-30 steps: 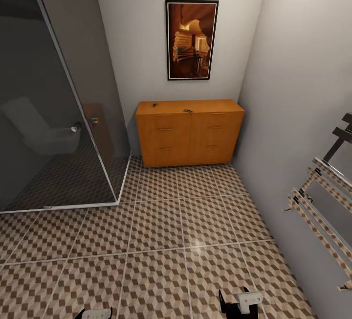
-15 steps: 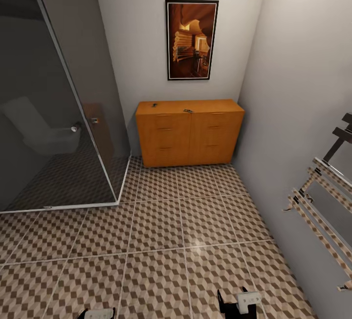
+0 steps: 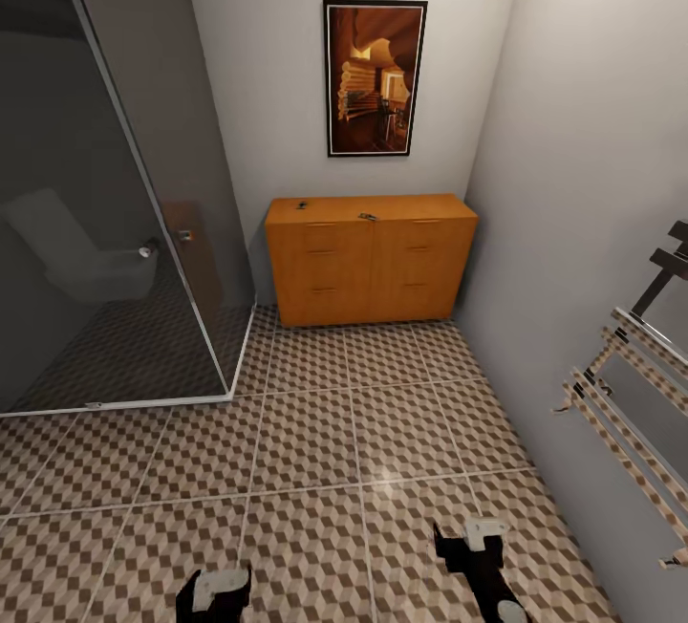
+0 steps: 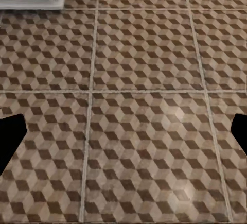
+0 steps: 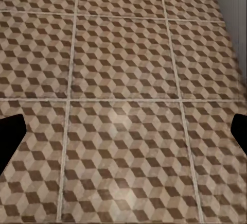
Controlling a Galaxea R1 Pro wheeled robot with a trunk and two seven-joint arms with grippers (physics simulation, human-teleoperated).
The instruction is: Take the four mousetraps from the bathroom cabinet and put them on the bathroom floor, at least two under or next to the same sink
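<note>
A cube-patterned tile floor point(image 3: 315, 451) spreads across a narrow bathroom, running from the robot's feet to a low orange-brown cabinet point(image 3: 371, 258) that stands against the far wall with its right end by the corner. At left, a smoked-glass shower enclosure point(image 3: 105, 183) fills the corner, a dim white toilet shape point(image 3: 72, 255) visible through the panel. A framed picture point(image 3: 375, 78) in amber tones hangs on the wall above the cabinet, and a chrome towel rail point(image 3: 631, 384) juts from the right-hand wall, its bars mirroring the floor pattern. Two small dark objects sit on the cabinet top, one near the left rear point(image 3: 302, 205) and one at the front edge near the middle point(image 3: 367, 216); they are too small to say whether they are mousetraps. All drawers appear closed. Low in the head view, the left gripper point(image 3: 215, 592) and the right gripper point(image 3: 478, 547) hang above bare tile, well apart from the cabinet. In each wrist view, black fingertips sit at opposite edges, left gripper point(image 4: 123, 131) and right gripper point(image 5: 123, 131) alike, so both sets of jaws are spread wide with nothing but floor between them.
</note>
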